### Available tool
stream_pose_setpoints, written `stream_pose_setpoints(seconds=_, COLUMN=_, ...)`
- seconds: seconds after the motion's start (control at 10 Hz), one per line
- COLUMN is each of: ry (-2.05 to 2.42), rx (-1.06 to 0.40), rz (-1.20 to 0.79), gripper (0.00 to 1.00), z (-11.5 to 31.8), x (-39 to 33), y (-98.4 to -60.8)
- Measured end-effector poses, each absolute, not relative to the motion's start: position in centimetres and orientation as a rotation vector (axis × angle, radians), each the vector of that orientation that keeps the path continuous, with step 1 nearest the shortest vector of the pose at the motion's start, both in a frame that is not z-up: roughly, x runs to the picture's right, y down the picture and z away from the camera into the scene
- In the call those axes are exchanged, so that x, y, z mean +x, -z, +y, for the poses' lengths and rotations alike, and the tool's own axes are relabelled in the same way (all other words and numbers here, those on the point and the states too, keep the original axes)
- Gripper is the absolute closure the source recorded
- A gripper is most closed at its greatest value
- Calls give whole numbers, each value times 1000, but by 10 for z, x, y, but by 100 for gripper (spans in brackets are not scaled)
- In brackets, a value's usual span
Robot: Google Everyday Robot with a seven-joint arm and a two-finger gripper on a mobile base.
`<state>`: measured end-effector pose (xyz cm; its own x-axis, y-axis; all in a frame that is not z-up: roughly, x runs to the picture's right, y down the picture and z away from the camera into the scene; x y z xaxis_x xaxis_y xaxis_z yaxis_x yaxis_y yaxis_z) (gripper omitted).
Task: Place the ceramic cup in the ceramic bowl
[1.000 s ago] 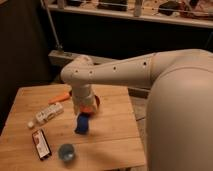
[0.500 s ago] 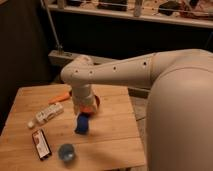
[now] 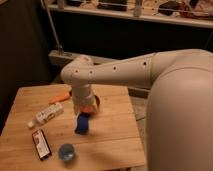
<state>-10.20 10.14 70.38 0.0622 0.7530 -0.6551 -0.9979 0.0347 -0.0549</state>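
Cup nearest: the pale-blue ceramic cup (image 3: 66, 151) stands by the table's (image 3: 116, 141) front edge. Farther back, the gripper (image 3: 82, 113) hangs above a dark-blue thing (image 3: 82, 124); it is part open, but any hold cannot be told. Behind, the arm (image 3: 115, 75) hides most of the orange-red ceramic bowl (image 3: 94, 104).

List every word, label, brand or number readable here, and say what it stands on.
No text here can be read.
white box: faint markings, too blurred to read.
flat dark packet: markings, too blurred to read.
ceramic cup, ceramic bowl, and the gripper hanging well above the table just in front of the bowl: no lettering visible.
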Motion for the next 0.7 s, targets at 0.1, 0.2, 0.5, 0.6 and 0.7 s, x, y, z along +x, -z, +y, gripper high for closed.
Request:
stream_pose_setpoints(seconds=0.1, ry=-1445, rx=-588, rz=525, gripper=35, z=101, x=-102, y=-704)
stream_pose_setpoints(seconds=0.2, ry=-1444, rx=-587, rz=525, gripper=35, z=102, x=-102, y=-704)
stream_pose_setpoints(seconds=0.5, ry=-1401, rx=-598, rz=466, gripper=35, z=109, x=-117, y=-692)
stream_pose_setpoints(seconds=0.6, ry=-1383, rx=-605, rz=450, gripper=35, z=114, x=-122, y=-687)
stream_pose_setpoints(seconds=0.7, ry=-1341, rx=-627, rz=418, gripper=35, z=125, x=-132, y=-676)
